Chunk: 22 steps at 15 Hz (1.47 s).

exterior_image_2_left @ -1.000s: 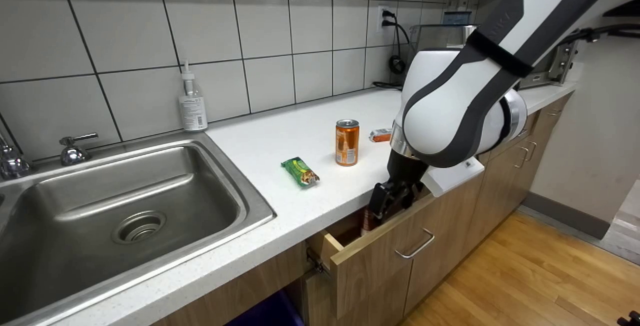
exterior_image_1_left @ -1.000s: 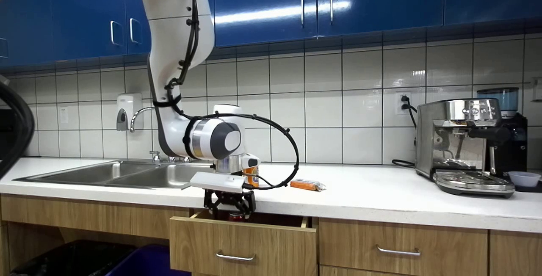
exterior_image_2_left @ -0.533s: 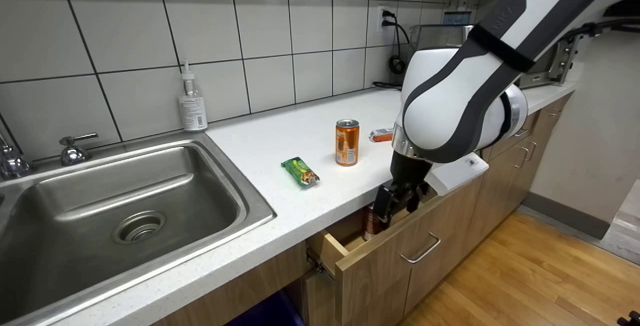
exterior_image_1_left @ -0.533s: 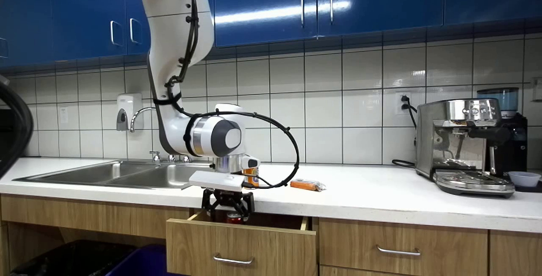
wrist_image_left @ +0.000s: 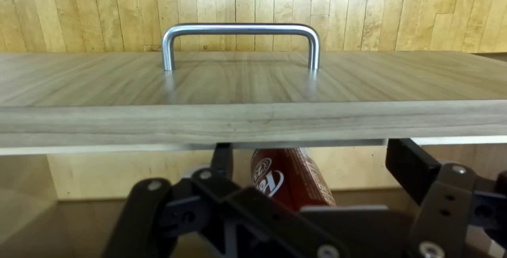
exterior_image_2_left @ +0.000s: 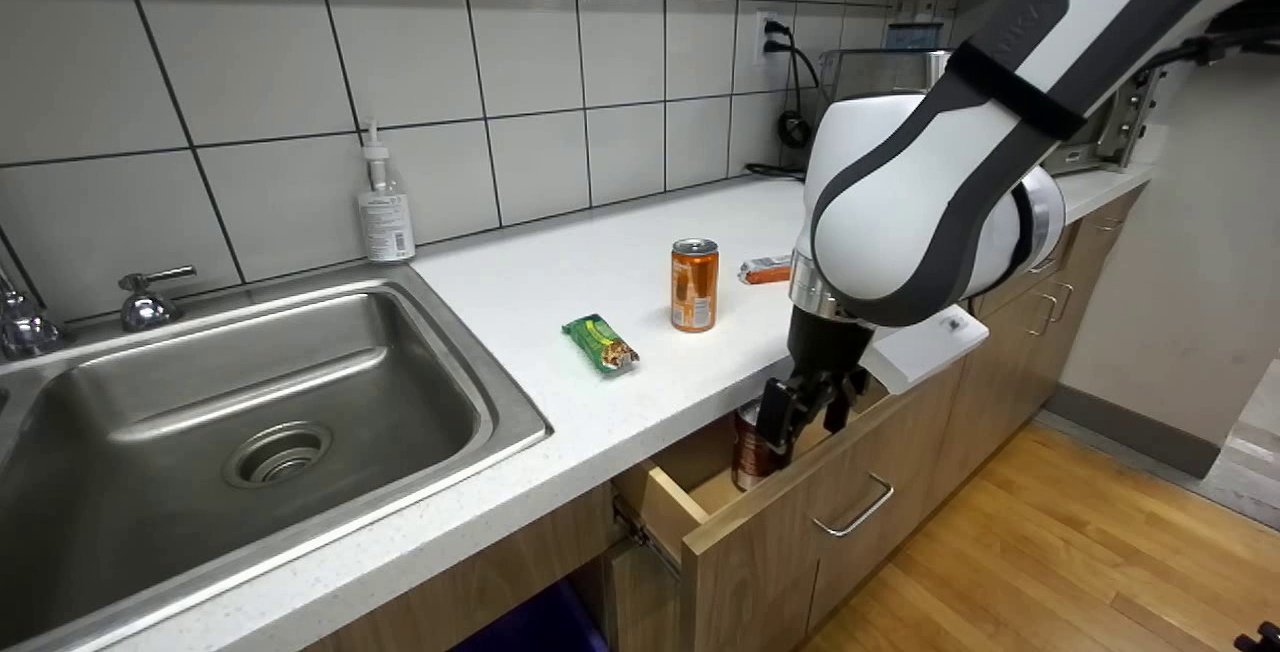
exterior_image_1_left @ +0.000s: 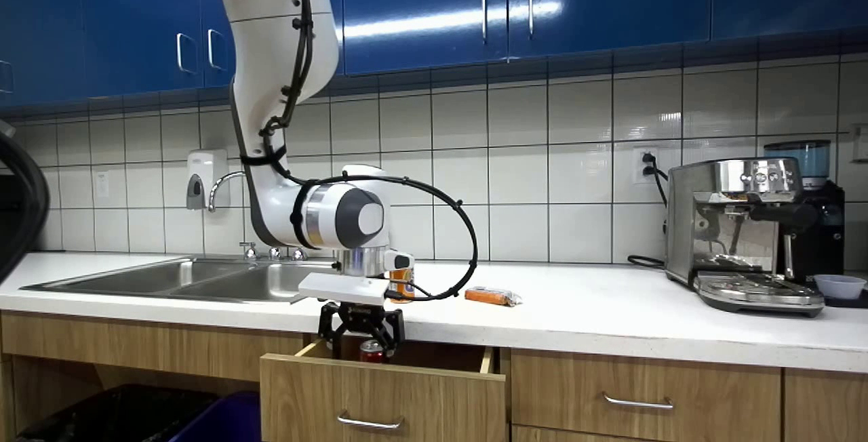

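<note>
Jaws: spread wide, nothing gripped; fingers (wrist_image_left: 412, 165) dip into the open drawer (exterior_image_1_left: 305, 401), just behind its front. Contact with the front: can't tell.
Red can (wrist_image_left: 283, 179): in the drawer, looks upright, between the fingers in the wrist view.
Tip-over risk: jaws shifting sideways could knock the can; clearance looks small.
Snag risk: fingers sitting below the drawer's top edge could catch its front and drag it on exit.
Bench (exterior_image_2_left: 565, 277): edge in the way above the drawer's rear; backing out there could bump the jaws.
Handle (wrist_image_left: 239, 29): outer face of the drawer, apart from fingers.
Orange can (exterior_image_2_left: 695, 287): upright on the bench, behind drawer.
Orange packet (exterior_image_1_left: 493, 296): bench, behind drawer's right end as you face it.
Green packet (exterior_image_2_left: 598, 342): bench, behind drawer's left part.
Sink (exterior_image_2_left: 520, 420): left of drawer.
Coffee machine (exterior_image_1_left: 736, 232): right of drawer, well apart.
</note>
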Each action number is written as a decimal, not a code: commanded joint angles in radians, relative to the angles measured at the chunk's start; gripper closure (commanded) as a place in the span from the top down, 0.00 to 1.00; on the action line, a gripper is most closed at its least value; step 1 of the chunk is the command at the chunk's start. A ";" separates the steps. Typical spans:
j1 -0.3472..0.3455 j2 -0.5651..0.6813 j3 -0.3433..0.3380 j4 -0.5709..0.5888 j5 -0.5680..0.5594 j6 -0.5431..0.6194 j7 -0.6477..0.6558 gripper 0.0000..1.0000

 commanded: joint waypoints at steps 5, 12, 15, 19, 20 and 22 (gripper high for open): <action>0.033 -0.069 -0.023 -0.082 -0.018 -0.036 0.016 1.00; 0.040 -0.087 -0.023 -0.117 -0.019 -0.031 0.021 1.00; 0.046 -0.092 -0.024 -0.128 -0.019 -0.029 0.026 1.00; 0.060 -0.100 -0.031 -0.139 -0.027 -0.030 0.037 1.00; 0.063 -0.102 -0.032 -0.141 -0.028 -0.031 0.040 1.00; 0.070 -0.105 -0.033 -0.148 -0.032 -0.031 0.047 1.00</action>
